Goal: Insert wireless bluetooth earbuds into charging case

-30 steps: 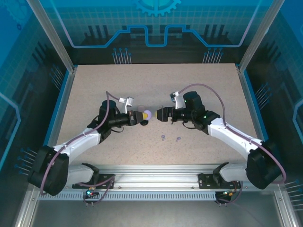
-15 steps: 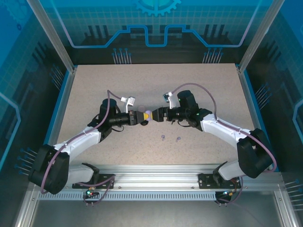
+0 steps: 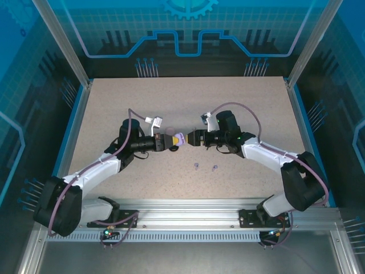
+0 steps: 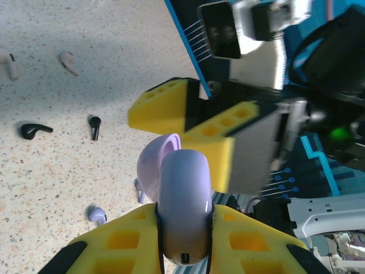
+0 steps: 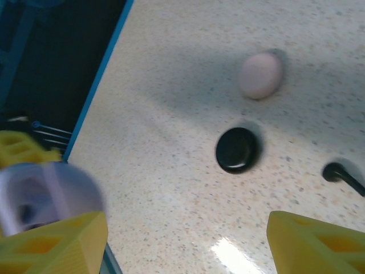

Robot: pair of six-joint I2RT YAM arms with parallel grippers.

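Earbuds (image 3: 197,166) in lavender, two of them, are lying loose on the bench (image 3: 114,103), close together and not yet in any case. From above, they are sitting on the arm-base side of both claws and a little toward the right arm. That is putting the right claw (image 3: 191,138) nearer to them than the left. They are too small there to tell which way their stems are pointing.

The left claw (image 4: 182,240) is clamping the lavender charging case (image 4: 182,194) by its sides and holding it clear of the bench, pointed at the right arm. The lid (image 4: 153,166) is looking swung open. The right claw is facing the case head-on with its fingers spread wide and nothing between them. Its tips are hanging just beside the lid, and I cannot tell whether they are touching it.

Pink earbuds (image 4: 68,61) and black earbuds (image 4: 34,130) are lying farther off on the bench. A pink case (image 5: 259,74) and a black case (image 5: 236,149) are sitting near each other, shut.

Judging from this, the free right claw is the one placed to fetch. It is needing to drop and draw back toward the near edge for a lavender earbud, then carry it up to the case's open mouth.
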